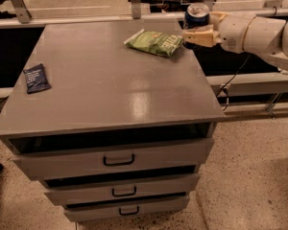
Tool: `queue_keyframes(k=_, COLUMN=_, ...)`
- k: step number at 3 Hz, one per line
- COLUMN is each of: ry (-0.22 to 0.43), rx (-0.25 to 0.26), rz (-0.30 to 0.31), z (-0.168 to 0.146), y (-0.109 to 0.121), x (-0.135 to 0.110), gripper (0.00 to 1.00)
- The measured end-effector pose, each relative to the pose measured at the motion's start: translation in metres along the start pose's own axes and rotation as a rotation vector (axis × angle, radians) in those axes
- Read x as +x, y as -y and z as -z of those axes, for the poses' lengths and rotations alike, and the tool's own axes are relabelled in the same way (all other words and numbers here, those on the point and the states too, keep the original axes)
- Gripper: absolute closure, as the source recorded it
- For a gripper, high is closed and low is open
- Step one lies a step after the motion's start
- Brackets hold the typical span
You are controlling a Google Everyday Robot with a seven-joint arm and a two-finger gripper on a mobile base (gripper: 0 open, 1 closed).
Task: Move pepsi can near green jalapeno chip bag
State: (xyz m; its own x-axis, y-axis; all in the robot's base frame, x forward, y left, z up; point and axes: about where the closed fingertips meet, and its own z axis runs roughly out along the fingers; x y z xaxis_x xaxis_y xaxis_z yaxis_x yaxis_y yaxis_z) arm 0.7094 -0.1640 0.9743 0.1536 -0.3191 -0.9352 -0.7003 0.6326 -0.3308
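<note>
Pepsi can (197,13): dark blue, silver top, upright, raised over table's (110,95) far right corner. You see gripper (199,28) pinching it, just right of crinkled green jalapeno chip bag (154,42).

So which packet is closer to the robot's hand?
The green chip bag, beside the gripper holding the pepsi can at the table's back right; the dark navy packet lies far left.
</note>
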Motion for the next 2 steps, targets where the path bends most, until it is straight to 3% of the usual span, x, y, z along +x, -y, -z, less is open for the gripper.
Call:
queue_keyframes(k=1, ry=-0.008, rx=0.050, rz=-0.040, z=-0.008, y=0.026, x=0.025, gripper=1.00)
queue_keyframes(k=2, ry=-0.010, rx=0.061, rz=-0.086, z=-0.024, y=0.036, x=0.048, gripper=1.00)
